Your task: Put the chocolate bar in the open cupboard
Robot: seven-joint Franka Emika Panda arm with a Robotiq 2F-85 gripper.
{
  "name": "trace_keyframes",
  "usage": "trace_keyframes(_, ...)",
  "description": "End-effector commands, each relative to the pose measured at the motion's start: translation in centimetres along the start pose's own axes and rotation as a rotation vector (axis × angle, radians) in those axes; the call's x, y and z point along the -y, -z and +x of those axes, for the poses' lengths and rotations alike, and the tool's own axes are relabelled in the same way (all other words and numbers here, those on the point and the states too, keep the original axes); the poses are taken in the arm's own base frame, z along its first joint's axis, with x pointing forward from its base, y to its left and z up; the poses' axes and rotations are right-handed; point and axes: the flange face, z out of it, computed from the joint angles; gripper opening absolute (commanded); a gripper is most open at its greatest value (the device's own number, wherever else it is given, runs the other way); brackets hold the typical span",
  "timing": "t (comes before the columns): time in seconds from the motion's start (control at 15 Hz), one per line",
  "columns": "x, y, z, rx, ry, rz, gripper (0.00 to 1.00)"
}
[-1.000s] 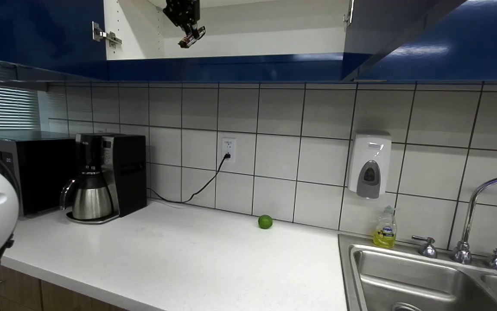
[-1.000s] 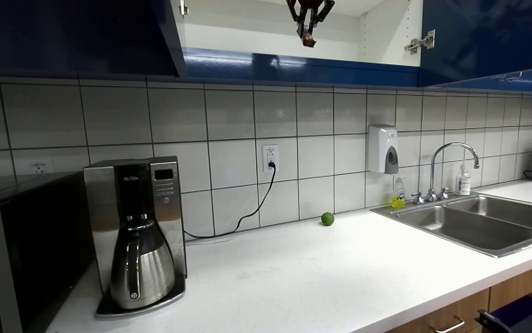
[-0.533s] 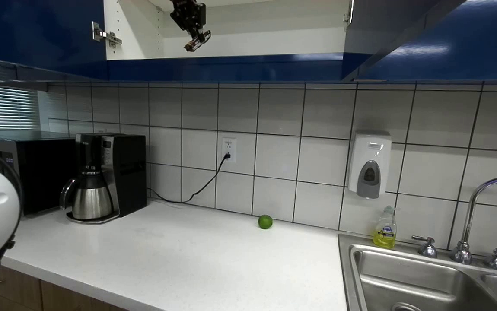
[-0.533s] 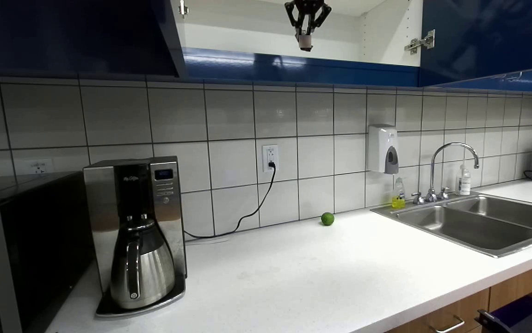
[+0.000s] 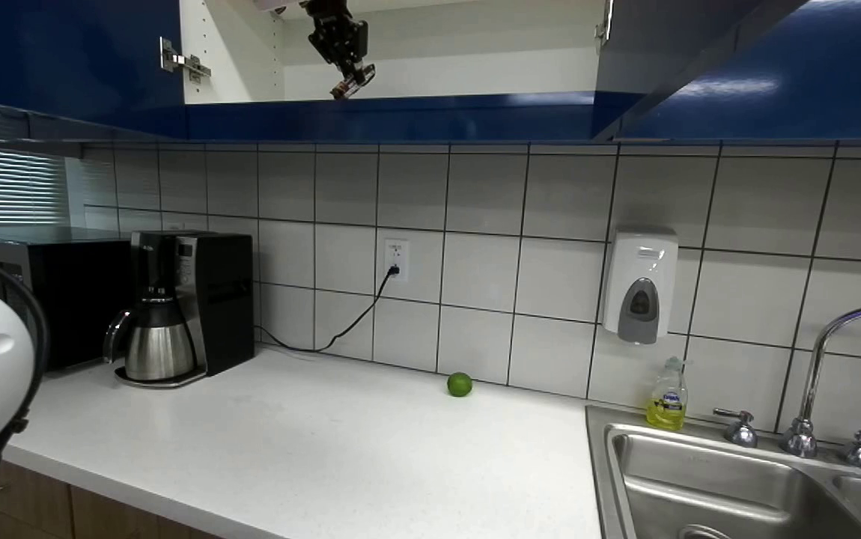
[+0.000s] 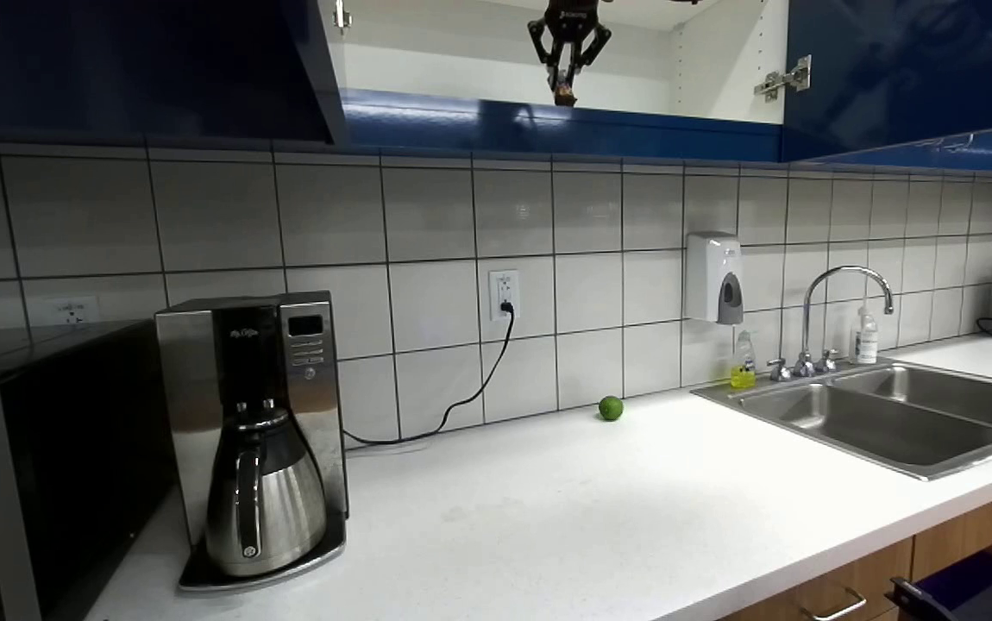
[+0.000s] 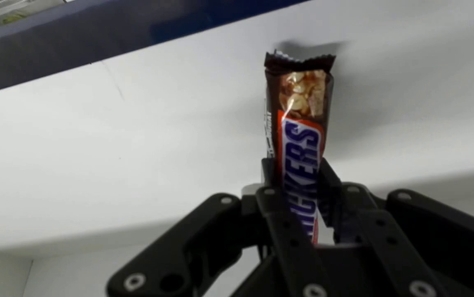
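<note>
One end effector point(image 7: 297, 170) gripping chocolate bar point(image 7: 301, 103); room both sides, cupboard point(image 5: 438, 118) edge near.

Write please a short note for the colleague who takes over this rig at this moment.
Gripper: closed on the chocolate bar, whose one end sticks out beyond the grip.
Bar: inside the open cupboard, over its white floor in the wrist view; whether it touches there, I cannot tell.
Done: bar picked up and brought into the cupboard.
Left: bar not yet released. Probably lower it if needed, open, then back out carefully.
</note>
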Motion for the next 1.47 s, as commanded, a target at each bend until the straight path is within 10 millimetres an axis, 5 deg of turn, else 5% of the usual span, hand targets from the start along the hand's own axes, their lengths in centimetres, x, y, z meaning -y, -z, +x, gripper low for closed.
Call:
trace_keyframes(0.0, 0.0, -0.3, 1.1, 0.004, -0.035, -0.007, 0.06)
trace_keyframes(0.13, 0.0, -0.7, 1.3, 0.010, -0.045, -0.009, 0.06)
trace_keyframes(0.2, 0.0, -0.9, 1.4, 0.016, -0.052, -0.011, 0.43)
trace_keyframes(0.73, 0.0, -2.1, 1.7, 0.049, -0.101, -0.021, 1.00)
trace_keyframes(1.4, -0.1, -1.0, 0.9, 0.041, -0.121, -0.002, 1.00)
